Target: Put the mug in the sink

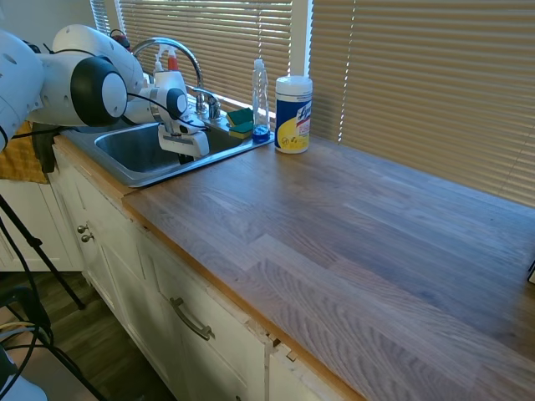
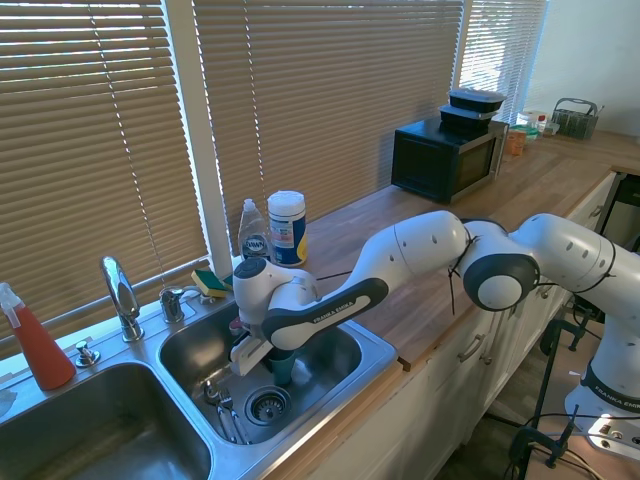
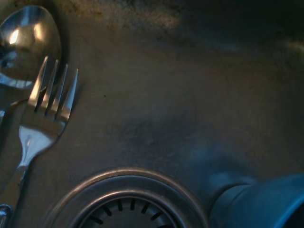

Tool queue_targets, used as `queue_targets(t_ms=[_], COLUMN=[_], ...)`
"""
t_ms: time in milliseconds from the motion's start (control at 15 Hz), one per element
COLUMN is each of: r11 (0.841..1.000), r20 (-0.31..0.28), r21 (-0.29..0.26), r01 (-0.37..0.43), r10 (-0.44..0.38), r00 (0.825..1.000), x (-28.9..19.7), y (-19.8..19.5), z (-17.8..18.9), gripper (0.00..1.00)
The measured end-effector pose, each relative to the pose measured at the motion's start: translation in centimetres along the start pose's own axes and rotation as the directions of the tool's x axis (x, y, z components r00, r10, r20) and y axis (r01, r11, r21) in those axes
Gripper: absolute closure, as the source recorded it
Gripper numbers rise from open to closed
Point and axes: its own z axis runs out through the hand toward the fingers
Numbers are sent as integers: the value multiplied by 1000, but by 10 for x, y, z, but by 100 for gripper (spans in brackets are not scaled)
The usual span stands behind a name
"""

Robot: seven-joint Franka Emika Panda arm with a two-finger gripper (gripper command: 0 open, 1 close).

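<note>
Standing inside the sink's right basin, the mug is a teal cup just beside the drain, seemingly on the basin floor; the gripper reaches down onto it from above, but whether its fingers clamp the mug or stand open around it, I cannot tell; in the wrist view the mug rises at the bottom edge beside the drain; a fork and a spoon lie on the steel floor near the drain; the sink has two basins and a curved faucet at its far rim; a sponge, a soap bottle and a wipes canister stand on the far side of the counter; a red spray bottle stands far left.
</note>
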Motion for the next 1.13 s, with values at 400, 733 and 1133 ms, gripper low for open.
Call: queue_targets(t_ms=[400,733,1133], r11=[1000,1000,996], r20=[2,-7,-51], r21=[5,24,80], r01=[5,8,29], r10=[-5,-7,-25], r00=[1000,1000,998], x=[5,10,8], y=[1,0,5], z=[0,-7,-90], gripper=[0,0,0])
